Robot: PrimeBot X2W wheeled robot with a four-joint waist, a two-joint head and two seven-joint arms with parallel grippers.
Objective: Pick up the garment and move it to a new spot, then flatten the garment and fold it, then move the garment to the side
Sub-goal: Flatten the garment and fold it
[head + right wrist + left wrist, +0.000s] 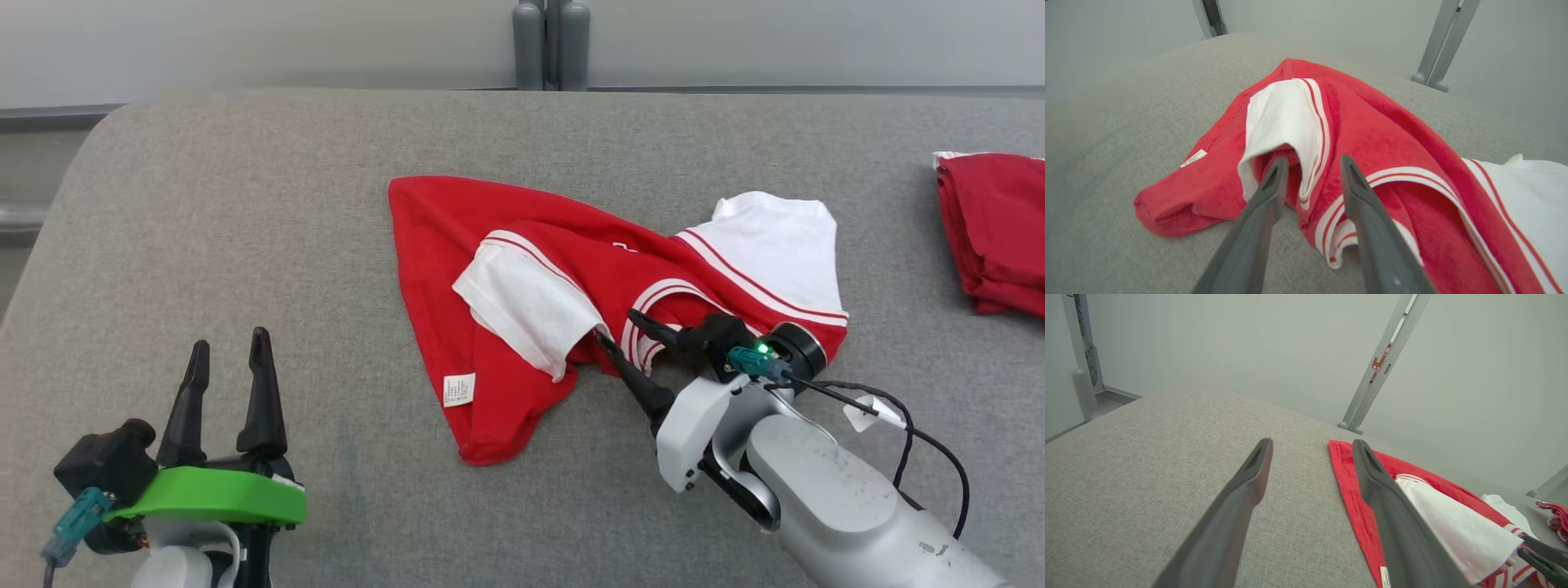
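A crumpled red garment (571, 245) with white sleeves and white-striped trim lies in the middle of the grey padded surface (245, 204). My right gripper (616, 325) has come in low from the lower right, at the garment's near edge by the striped collar. In the right wrist view its jaws (1314, 163) stand apart, with a fold of white sleeve and red cloth (1372, 122) between the tips. At the lower left my left gripper (230, 341) is open and empty, well clear of the garment. The left wrist view has its fingers (1312, 443) spread, the garment's red edge (1347, 486) showing between them.
A folded red cloth (992, 229) lies at the surface's right edge and is also in the left wrist view (1557, 516). Grey posts (551, 45) stand behind the far edge. The surface's rounded left corner drops away at the upper left.
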